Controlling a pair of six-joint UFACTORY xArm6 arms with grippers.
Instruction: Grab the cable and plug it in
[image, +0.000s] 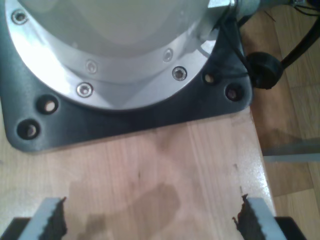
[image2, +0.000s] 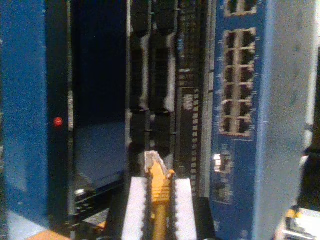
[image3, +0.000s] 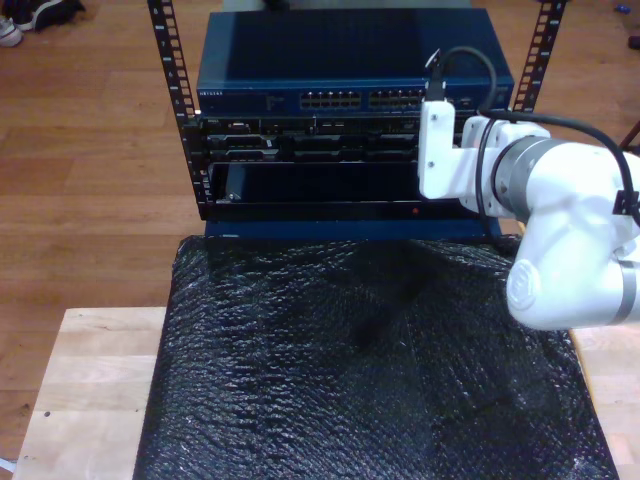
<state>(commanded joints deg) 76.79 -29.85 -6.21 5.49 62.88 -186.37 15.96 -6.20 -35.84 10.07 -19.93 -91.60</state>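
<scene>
My second pincer (image2: 159, 200) is clamped on the cable (image2: 159, 197): white pads (image2: 135, 210) on both sides of the orange boot, clear plug (image2: 152, 161) sticking out past the fingertips. Plug points at the rack's (image3: 180, 90) front and sits just short of the dark modules (image2: 150, 100) there, not touching as far as I can tell. The blue switch (image2: 240, 125) with its block of ports (image2: 237, 82) is beside the plug's line, not straight ahead. Red LED (image2: 58, 121) lit on the blue panel on the other side.

Exterior view: the white arm (image3: 560, 230) comes in from the exterior view's right and reaches to the rack face, below the switch's (image3: 350, 70) port row (image3: 365, 99). Black bubble wrap (image3: 370, 370) covers the wooden surface (image3: 90, 390) up to the rack; the surface's near corner on the exterior view's left is bare.

My first pincer (image: 150, 220) is spread wide, nothing between the toothed fingertips (image: 52, 220). It hovers over bare wood in front of a black base plate (image: 125, 120) carrying a round metal flange (image: 100, 75).
</scene>
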